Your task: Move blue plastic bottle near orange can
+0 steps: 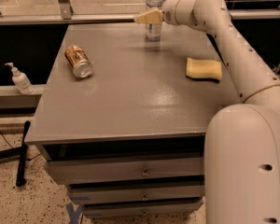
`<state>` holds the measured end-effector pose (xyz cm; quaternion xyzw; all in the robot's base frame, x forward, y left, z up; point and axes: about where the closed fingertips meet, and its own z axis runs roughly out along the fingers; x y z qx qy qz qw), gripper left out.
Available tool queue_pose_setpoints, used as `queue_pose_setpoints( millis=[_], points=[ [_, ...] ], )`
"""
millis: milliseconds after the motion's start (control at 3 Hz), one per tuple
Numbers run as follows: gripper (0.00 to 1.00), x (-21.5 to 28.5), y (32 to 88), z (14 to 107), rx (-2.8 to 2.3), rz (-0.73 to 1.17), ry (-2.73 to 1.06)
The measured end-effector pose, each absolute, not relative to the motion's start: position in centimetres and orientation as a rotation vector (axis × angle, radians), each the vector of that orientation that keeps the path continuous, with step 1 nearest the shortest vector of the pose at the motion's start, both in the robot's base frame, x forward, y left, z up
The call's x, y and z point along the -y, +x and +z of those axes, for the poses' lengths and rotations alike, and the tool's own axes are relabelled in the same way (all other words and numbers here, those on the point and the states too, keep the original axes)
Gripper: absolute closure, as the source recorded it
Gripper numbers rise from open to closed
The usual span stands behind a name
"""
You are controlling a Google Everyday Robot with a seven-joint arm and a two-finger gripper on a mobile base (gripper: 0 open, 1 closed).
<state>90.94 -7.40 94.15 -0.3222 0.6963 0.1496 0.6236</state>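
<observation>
The blue plastic bottle (153, 26) stands upright near the far edge of the grey table (130, 101), its white cap at the top of the view. My gripper (148, 17) is at the bottle's upper half, reaching in from the right and overlapping it. The orange can (78, 61) lies on its side on the table's left part, silver top facing the front, well apart from the bottle.
A yellow sponge (204, 69) lies on the table's right side. A small white pump-dispenser bottle (19, 80) stands on a ledge left of the table. My arm (233, 45) spans the right side. Drawers (126, 171) are below the tabletop.
</observation>
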Motion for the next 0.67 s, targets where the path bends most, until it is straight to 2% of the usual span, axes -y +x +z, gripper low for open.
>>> queue_pose_setpoints(
  millis=[333, 667],
  points=[
    [0.18, 7.11, 91.75, 93.59, -1.600, 0.362, -0.725],
    [0.41, 6.83, 91.44, 93.68, -1.592, 0.387, -0.717]
  ],
)
